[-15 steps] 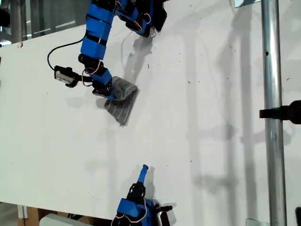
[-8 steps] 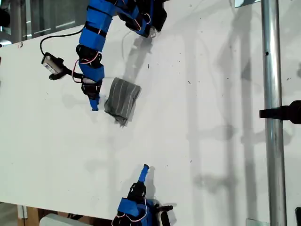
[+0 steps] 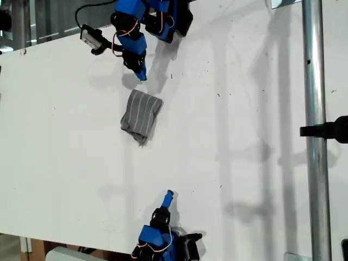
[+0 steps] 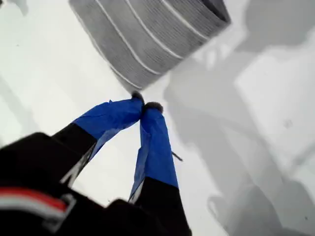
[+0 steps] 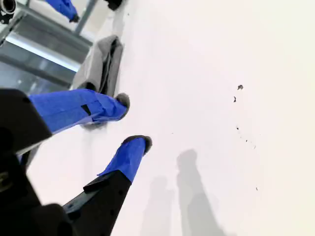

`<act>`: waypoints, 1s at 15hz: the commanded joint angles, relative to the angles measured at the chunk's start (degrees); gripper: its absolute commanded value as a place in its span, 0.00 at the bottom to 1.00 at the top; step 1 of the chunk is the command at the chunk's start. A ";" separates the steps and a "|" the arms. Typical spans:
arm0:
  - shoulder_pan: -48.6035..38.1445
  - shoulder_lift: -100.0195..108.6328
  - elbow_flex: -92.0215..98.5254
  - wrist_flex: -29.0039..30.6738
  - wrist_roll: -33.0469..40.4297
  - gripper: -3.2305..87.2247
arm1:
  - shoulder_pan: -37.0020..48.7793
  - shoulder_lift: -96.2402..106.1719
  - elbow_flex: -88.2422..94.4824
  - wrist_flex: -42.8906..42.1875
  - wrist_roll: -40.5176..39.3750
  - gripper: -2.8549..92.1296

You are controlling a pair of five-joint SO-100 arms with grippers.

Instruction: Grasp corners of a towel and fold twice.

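The towel [image 3: 141, 116] lies folded into a narrow grey bundle on the white surface [image 3: 234, 125], in the upper left part of the exterior view. Its long axis runs from upper right to lower left in that view, and its pale stripes run along that length. It looks folded already, so I judge the task close to done, though the lower end bunches to an untidy point.

My first gripper [image 3: 141, 73] hangs just above the towel's upper end in the exterior view, apart from the cloth. In the first wrist view that gripper [image 4: 144, 107] has its fingers [image 4: 114, 117] pressed tip to tip with nothing between them, and the towel's [image 4: 147, 34] striped edge lies just beyond the tips. So the cloth sits straight ahead of these fingers, near but not touching.

My second gripper [image 3: 167, 196] is low in the centre of the exterior view, well apart from the towel. In the second wrist view it [image 5: 133, 123] stands parted, empty, with the towel [image 5: 101, 64] far off beyond its fingers [image 5: 129, 156].

Any further tidying would fall to my first gripper, which is much the nearer; it would need to open and travel along the towel's long axis toward the bunched lower end.
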 commanded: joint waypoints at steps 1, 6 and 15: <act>0.79 0.26 0.26 6.68 -5.89 0.15 | 0.97 22.06 7.73 11.87 2.02 0.03; 0.97 0.35 0.26 6.59 16.79 0.15 | -0.70 24.08 11.25 17.40 14.41 0.11; 0.79 0.35 0.26 6.59 16.35 0.15 | -1.41 24.08 11.16 17.49 14.41 0.11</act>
